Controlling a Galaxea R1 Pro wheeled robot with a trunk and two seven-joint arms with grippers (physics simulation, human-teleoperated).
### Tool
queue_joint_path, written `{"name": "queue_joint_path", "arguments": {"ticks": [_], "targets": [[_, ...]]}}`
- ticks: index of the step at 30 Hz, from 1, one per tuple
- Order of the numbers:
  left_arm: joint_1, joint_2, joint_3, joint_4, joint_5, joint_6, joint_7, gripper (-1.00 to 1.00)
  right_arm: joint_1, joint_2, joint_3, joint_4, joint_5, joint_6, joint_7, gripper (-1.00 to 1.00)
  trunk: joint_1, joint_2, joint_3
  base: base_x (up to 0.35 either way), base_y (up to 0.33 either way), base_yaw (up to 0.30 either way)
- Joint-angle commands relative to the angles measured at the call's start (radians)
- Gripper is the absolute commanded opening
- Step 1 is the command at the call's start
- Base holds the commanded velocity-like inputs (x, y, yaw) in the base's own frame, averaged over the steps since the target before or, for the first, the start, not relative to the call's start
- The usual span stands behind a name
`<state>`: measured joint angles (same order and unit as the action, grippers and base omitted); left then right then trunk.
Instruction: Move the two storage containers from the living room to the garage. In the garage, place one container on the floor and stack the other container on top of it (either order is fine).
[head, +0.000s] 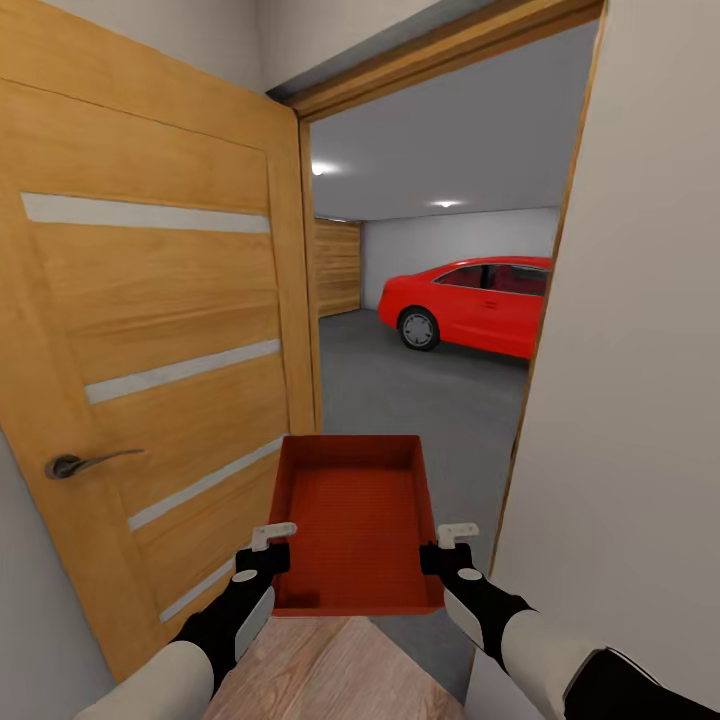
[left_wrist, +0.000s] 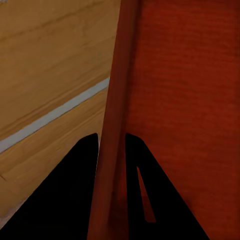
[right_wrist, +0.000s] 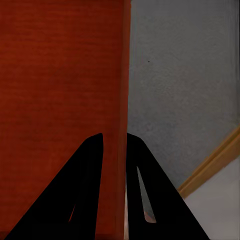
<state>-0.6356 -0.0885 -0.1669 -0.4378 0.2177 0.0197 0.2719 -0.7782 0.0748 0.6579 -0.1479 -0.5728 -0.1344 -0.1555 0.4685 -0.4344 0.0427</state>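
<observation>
I hold one orange-red storage container (head: 358, 515) level in front of me, in the doorway to the garage. My left gripper (head: 274, 548) is shut on its left wall, and my right gripper (head: 446, 548) is shut on its right wall. In the left wrist view the wall (left_wrist: 112, 130) runs between the black fingers (left_wrist: 75, 195). The right wrist view shows the same clamp on the other wall (right_wrist: 123, 125), with the fingers (right_wrist: 85, 195) on either side. Beyond the container lies the garage's dark grey floor (head: 420, 390).
An open wooden door (head: 150, 330) with a lever handle (head: 75, 464) stands close on my left. A pale wall and door jamb (head: 620, 380) close in on the right. A red car (head: 475, 303) is parked inside, with slatted roll doors (head: 338, 267) behind.
</observation>
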Motion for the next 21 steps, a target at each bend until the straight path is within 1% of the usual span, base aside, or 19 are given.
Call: {"name": "queue_joint_path", "arguments": {"ticks": [1,7,21], "targets": [[0.0,0.0,-0.003,-0.004,-0.012,-0.009,0.033,-1.0,-0.001,0.016,-0.055,0.005,-0.024,-0.007,-0.012,-1.0,0.001,-0.001,0.0,0.236,0.241,-0.156],[0.0,-0.001,-0.003,-0.004,-0.012,-0.009,0.033,-1.0,-0.001,0.016,-0.056,0.005,-0.024,-0.007,-0.012,-1.0,0.001,-0.001,0.0,0.236,0.241,-0.174],[0.0,0.0,-0.003,-0.004,-0.012,-0.009,0.033,-1.0,-0.001,0.016,-0.055,0.005,-0.024,-0.007,-0.012,-1.0,0.001,-0.001,0.0,0.237,0.24,-0.239]]}}
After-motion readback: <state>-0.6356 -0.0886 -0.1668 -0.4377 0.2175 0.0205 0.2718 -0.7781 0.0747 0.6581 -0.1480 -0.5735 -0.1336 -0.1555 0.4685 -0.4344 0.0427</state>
